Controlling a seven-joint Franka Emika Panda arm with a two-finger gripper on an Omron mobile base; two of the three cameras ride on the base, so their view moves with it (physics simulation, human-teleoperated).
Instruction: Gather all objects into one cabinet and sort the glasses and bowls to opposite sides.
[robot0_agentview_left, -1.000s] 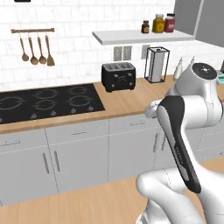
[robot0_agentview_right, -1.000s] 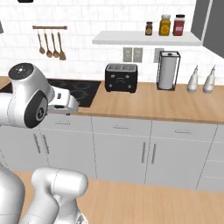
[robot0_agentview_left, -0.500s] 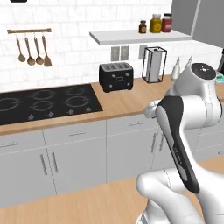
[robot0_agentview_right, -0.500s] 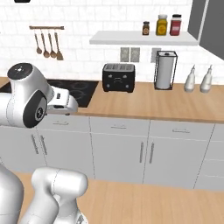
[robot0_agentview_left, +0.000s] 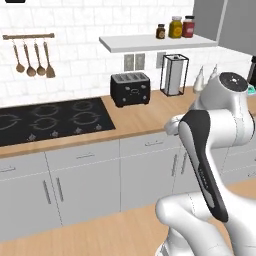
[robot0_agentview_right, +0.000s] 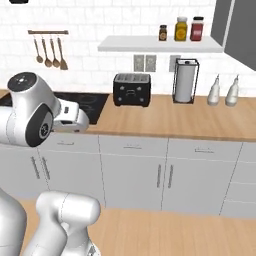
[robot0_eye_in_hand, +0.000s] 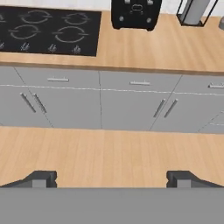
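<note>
- White-tiled kitchen, wooden desk bearing a black toaster.
- Gripper hung empty, jaws released wide.
- Cups and bowl were nowhere visible; the step looked like approach, next finding them.

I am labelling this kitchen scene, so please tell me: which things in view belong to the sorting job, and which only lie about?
For the job: grey wall cabinet; open gripper.
Lying about: toaster, paper roll, three jars, two white bottles, hanging spoons, hob.
</note>
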